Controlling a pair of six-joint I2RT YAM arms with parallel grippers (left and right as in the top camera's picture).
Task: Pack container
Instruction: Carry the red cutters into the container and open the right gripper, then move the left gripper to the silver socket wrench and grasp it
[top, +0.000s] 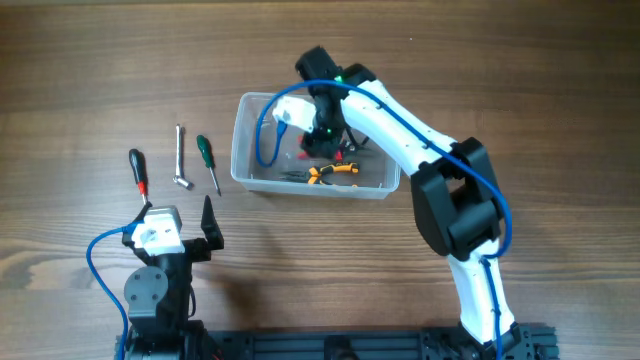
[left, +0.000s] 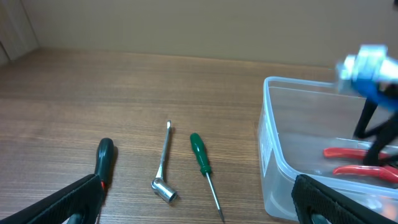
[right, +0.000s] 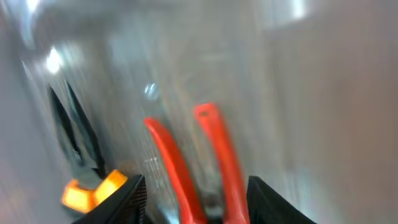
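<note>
The clear plastic container (top: 240, 150) stands at mid-table; its wall also shows in the left wrist view (left: 273, 155). My right gripper (top: 325, 150) is down inside it. In the blurred right wrist view its fingers (right: 196, 199) are open on either side of red-handled pliers (right: 214, 149), with gaps to both handles. Orange-handled pliers (top: 330, 171) lie on the container floor beside them. My left gripper (top: 176, 210) is open and empty near the front left, well above the table.
Three tools lie on the table left of the container: a green-handled screwdriver (top: 206, 155), a silver socket wrench (top: 180, 155) and a black-and-red-handled screwdriver (top: 138, 172). All three also show in front of my left gripper (left: 199, 208).
</note>
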